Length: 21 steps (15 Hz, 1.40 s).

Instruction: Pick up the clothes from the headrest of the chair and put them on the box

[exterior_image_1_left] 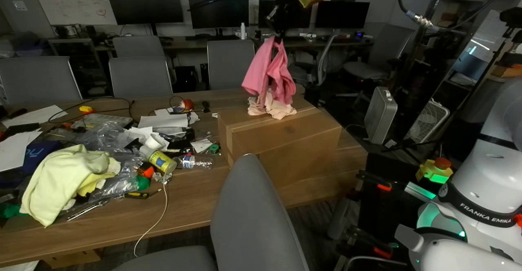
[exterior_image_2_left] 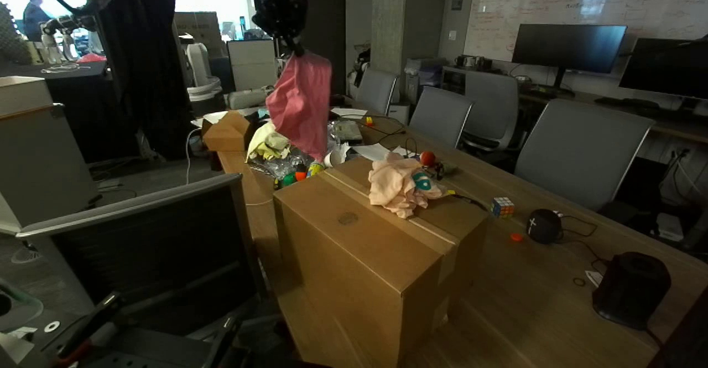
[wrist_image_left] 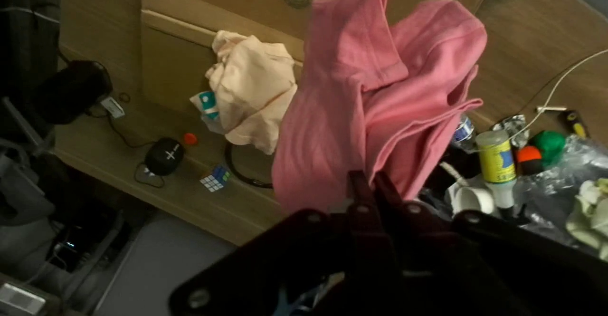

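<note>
Beneath the black gripper, two fingers pinching one pink cloth, one crumpled peach cloth lies on one brown cardboard box; well apart, a white arm base reads "FRANKA EMIKA."

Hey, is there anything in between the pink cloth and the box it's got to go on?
Nothing visible stands between the pink cloth, held in the tool, and the box. A peach cloth lies on top of it, leaving part of that top bare.
</note>
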Each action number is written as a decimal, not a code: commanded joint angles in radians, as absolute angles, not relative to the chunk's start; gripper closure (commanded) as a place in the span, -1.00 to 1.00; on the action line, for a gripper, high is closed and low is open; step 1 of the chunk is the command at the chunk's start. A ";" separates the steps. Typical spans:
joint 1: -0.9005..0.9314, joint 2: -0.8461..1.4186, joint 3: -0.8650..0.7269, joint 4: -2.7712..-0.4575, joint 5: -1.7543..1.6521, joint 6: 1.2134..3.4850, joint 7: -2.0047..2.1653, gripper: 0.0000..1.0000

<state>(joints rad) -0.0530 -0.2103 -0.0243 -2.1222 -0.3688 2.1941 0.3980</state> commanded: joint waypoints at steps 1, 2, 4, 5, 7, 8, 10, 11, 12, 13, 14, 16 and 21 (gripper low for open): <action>-0.126 -0.228 -0.074 -2.085 -0.319 2.185 0.394 0.97; -0.145 -0.226 -0.088 -2.078 -0.313 2.188 0.402 0.97; -0.179 -0.217 -0.107 -2.065 -0.314 2.210 0.431 0.97; -0.193 -0.214 -0.113 -2.062 -0.320 2.231 0.452 0.97; -0.221 -0.213 -0.117 -2.070 -0.345 2.328 0.517 0.97; -0.232 -0.210 -0.115 -2.074 -0.357 2.378 0.543 0.97; -0.253 -0.210 -0.105 -2.090 -0.403 2.492 0.592 0.97; -0.262 -0.211 -0.099 -2.097 -0.430 2.542 0.619 0.97; -0.267 -0.203 -0.093 -2.089 -0.448 2.537 0.635 0.57; -0.269 -0.200 -0.091 -2.089 -0.460 2.538 0.644 0.36; -0.268 -0.190 -0.090 -2.083 -0.462 2.512 0.646 0.25; -0.263 -0.179 -0.094 -2.081 -0.450 2.479 0.630 -0.06; -0.234 -0.157 -0.120 -2.099 -0.371 2.385 0.513 -0.81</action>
